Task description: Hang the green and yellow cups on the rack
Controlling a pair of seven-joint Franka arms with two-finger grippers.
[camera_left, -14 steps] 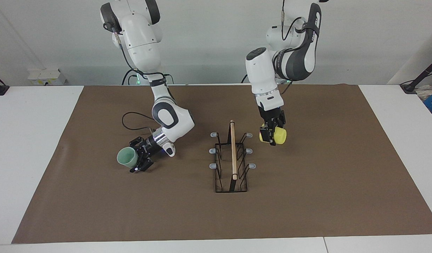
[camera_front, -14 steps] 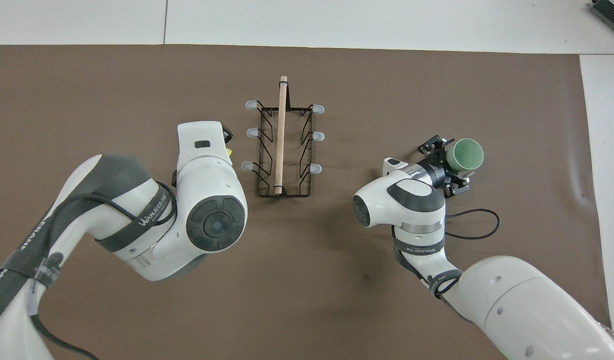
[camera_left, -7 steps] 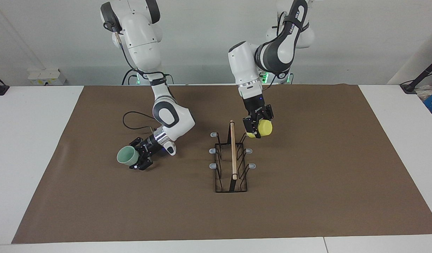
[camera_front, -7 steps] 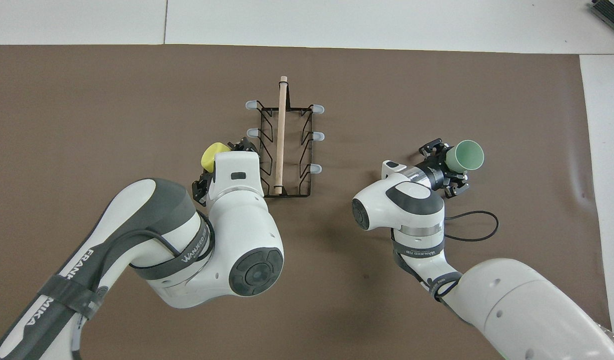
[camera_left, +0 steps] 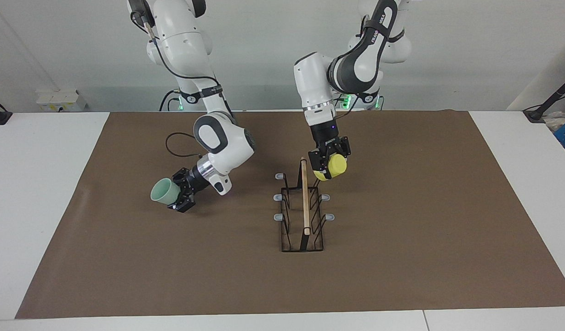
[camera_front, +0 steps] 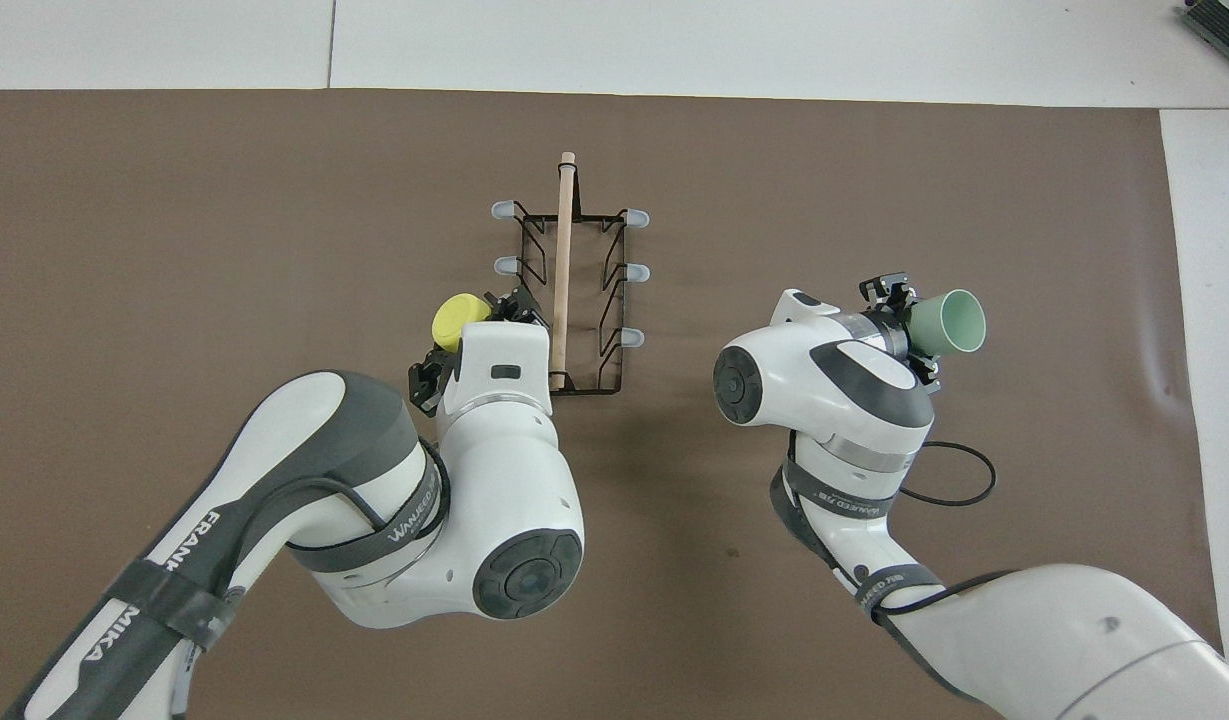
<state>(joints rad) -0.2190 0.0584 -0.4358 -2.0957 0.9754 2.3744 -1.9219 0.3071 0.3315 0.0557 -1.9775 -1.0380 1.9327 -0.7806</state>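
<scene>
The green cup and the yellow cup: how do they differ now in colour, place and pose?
The green cup is pale mint; the yellow cup is bright yellow. The green cup is over the mat toward the right arm's end, apart from the rack; the yellow cup is close beside the rack's wooden bar. The green cup's mouth shows in the overhead view; the yellow cup's does not. Each is held in a gripper, neither hung.

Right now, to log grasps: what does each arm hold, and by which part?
Left gripper: yellow cup, by its side wall. Right gripper: green cup, gripped near its base.
</scene>
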